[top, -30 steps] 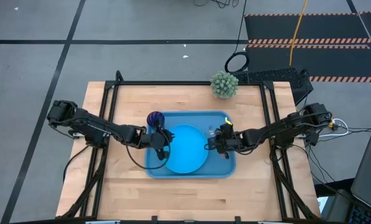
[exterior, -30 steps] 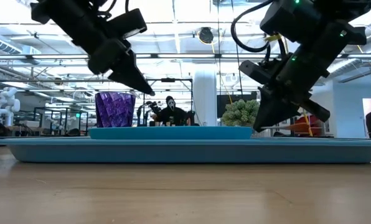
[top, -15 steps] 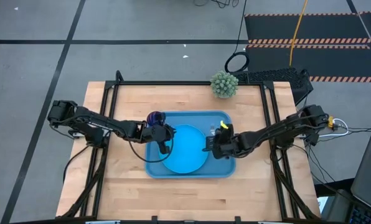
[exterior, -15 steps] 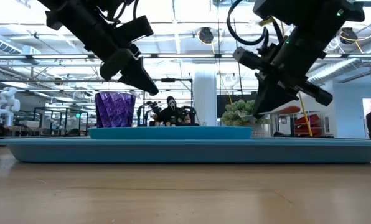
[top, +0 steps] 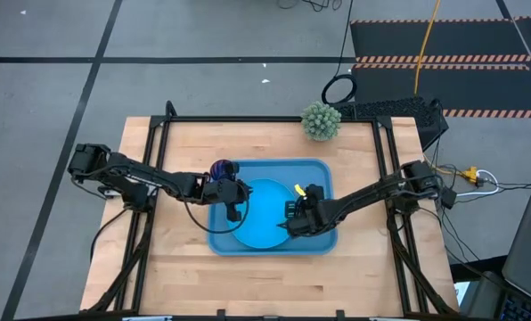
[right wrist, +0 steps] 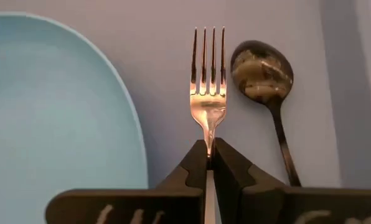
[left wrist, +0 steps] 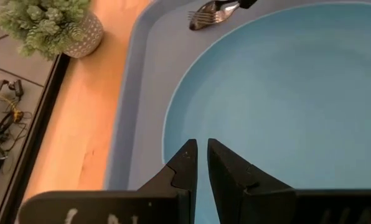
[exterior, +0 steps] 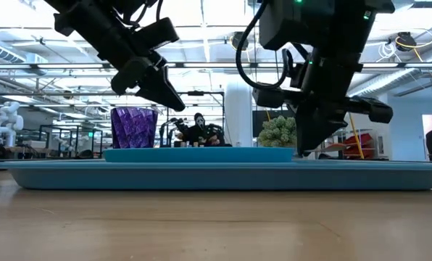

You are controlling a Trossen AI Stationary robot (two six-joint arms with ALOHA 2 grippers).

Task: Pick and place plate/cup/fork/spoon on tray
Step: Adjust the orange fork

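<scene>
A: Metal fork point(right wrist: 209, 99) is clamped in the right tool point(right wrist: 209, 163), tines out over the tray point(right wrist: 173, 37), spoon point(right wrist: 264, 78) just beside it.

B: Left tool point(left wrist: 201, 163) is held slightly parted, empty, above the plate point(left wrist: 285, 93); cup point(exterior: 134, 127) is parked on the tray.

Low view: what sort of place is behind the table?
Probably a robotics lab or workshop hall: exposed ceiling pipes, a white robot figure at left, and equipment benches beyond the tray.
</scene>
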